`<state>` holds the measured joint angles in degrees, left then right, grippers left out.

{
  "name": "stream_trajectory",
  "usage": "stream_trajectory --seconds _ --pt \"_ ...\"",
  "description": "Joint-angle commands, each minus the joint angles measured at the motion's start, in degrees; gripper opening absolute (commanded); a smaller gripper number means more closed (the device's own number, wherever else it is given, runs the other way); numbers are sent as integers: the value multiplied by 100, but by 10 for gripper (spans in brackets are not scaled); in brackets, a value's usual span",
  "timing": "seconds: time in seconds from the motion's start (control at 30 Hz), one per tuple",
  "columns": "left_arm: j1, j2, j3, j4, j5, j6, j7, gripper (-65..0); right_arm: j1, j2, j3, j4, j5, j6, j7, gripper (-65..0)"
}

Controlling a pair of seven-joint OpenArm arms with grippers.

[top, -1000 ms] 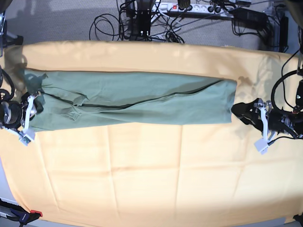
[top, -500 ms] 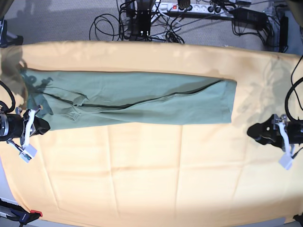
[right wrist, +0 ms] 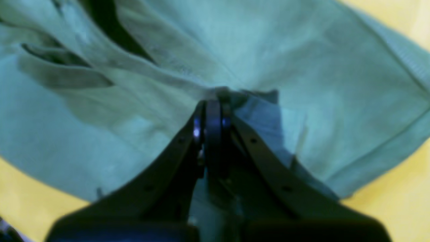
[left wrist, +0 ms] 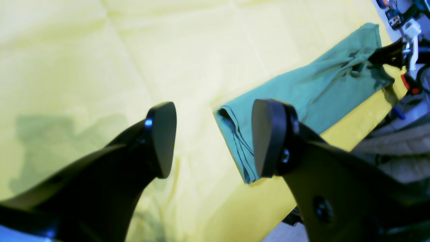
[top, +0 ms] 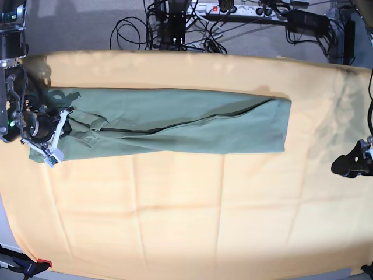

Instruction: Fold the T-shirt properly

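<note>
Shirt lay as one long narrow strip across the far half of the bench, on the yellow-orange cloth. Long axis ran side to side in the base view, already folded lengthwise, with a dark seam line along the middle.

Right tool sat right on the bunched sleeve end, pressed together and pinching a gather of fabric, folds fanning out from the pinch. Left tool was spread wide, holding nothing, hovering over bare cloth well off the hem end.

So, guessing here: next fold probably brings one short end over toward the other, and the right arm was clearly the nearer one.

Soft matte cotton, slightly rumpled at the sleeve end, stitched hem at the other. Cover cloth smooth, faint crease lines.
</note>
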<state>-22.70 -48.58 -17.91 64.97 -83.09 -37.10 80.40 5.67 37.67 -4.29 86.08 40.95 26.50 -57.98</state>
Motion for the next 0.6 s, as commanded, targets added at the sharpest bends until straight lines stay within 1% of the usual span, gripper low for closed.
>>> stream_trajectory --seconds 0.0,0.1,0.17,0.2,0.27,0.3,0.37,0.57 --pt "-22 -157 -133 76 -76 -13 -68 -277 35 61 63 66 -87 -46 109 -650" --pt "302 -153 -337 76 -76 -17 -81 -277 -131 -94 63 66 -428 -155 188 -650" --pt "496 -138 -413 76 -76 -17 -90 -277 -184 -184 63 66 -645 -350 188 -650" --pt "553 -103 -435 76 -44 -15 -85 -277 -203 -208 63 66 -706 -437 190 -650" --pt "682 -31 -474 76 9 -4 -87 -277 -205 -256 63 66 -785 -511 186 -650" --pt "730 17 -474 76 13 74 -85 -277 -205 -271 63 66 -804 -533 186 -650" --pt "881 114 -476 76 7 114 -87 -277 -203 -273 63 66 -800 -564 188 -650" --pt "1176 439 -479 76 20 111 -105 -277 -201 -271 63 66 -802 -575 184 -650"
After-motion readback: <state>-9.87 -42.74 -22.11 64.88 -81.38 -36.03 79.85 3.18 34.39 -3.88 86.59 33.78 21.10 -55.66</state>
